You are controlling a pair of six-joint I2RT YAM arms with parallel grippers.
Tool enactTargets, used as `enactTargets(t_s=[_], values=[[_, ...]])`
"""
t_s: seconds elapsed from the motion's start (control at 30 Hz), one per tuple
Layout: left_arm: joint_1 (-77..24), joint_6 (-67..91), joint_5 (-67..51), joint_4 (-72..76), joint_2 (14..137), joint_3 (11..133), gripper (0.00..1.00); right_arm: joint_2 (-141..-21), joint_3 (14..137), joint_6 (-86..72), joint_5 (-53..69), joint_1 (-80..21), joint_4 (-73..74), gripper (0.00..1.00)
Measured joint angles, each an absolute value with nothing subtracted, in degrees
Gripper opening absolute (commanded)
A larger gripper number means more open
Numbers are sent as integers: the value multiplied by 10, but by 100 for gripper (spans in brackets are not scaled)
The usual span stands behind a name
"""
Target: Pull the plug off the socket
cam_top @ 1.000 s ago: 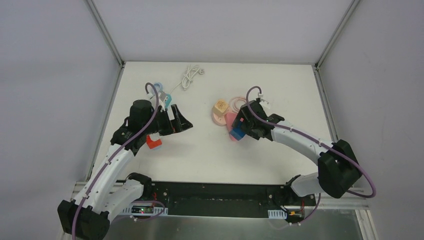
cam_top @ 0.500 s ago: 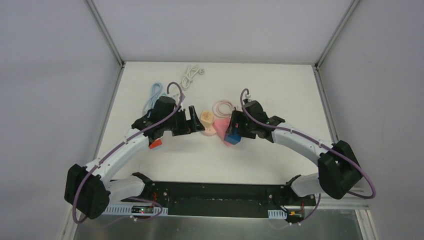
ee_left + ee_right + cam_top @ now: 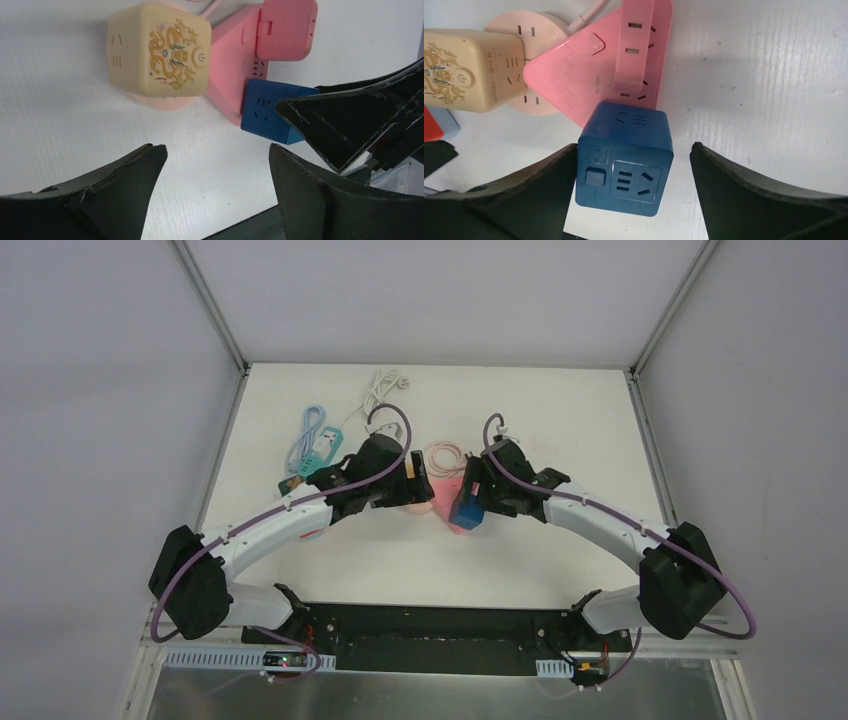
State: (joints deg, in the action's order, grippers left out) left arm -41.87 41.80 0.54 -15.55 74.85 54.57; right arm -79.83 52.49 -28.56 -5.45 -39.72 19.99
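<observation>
Right wrist view: the blue plug [image 3: 624,160] is seated at 6 o'clock of the pink socket [image 3: 574,85], straddled by the right gripper [image 3: 632,149], jaws released. The left gripper [image 3: 216,148], jaws released, is poised by the cream cube [image 3: 157,50]. Clamping and pulling are left.

Gold dragon emblem [image 3: 170,49] and power symbol [image 3: 198,56] on cream cube [image 3: 127,60]; no legible wording

The desk [image 3: 60,125] is plain white. The triangular socket [image 3: 574,75] is pink, and the round socket [image 3: 524,30] is a paler peach-pink. One cube plug [image 3: 626,155] is deep blue. The other cube [image 3: 157,50] is cream, printed with a gold dragon. There are three cords: a light blue cord [image 3: 308,430], a white cord [image 3: 378,390] and a pink cord [image 3: 447,455].
</observation>
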Motion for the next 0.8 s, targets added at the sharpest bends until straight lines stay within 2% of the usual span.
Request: enactTargets(t_s=[0.13, 0.23, 0.33, 0.63, 0.77, 0.8], values=[[-462, 449, 56, -145, 765, 546, 64, -782, 514, -314, -70, -409, 194, 73], [-482, 462, 74, -138, 798, 556, 52, -772, 499, -333, -70, -414, 176, 71], [-490, 469, 82, -139, 844, 588, 47, -766, 485, -346, -67, -416, 158, 70], [-506, 516, 130, -118, 919, 607, 45, -755, 456, -368, -68, -423, 123, 58], [-513, 523, 149, -118, 934, 607, 44, -755, 456, -370, -69, -423, 122, 44], [-514, 525, 154, -117, 938, 607, 44, -755, 456, -371, -69, -423, 122, 37]])
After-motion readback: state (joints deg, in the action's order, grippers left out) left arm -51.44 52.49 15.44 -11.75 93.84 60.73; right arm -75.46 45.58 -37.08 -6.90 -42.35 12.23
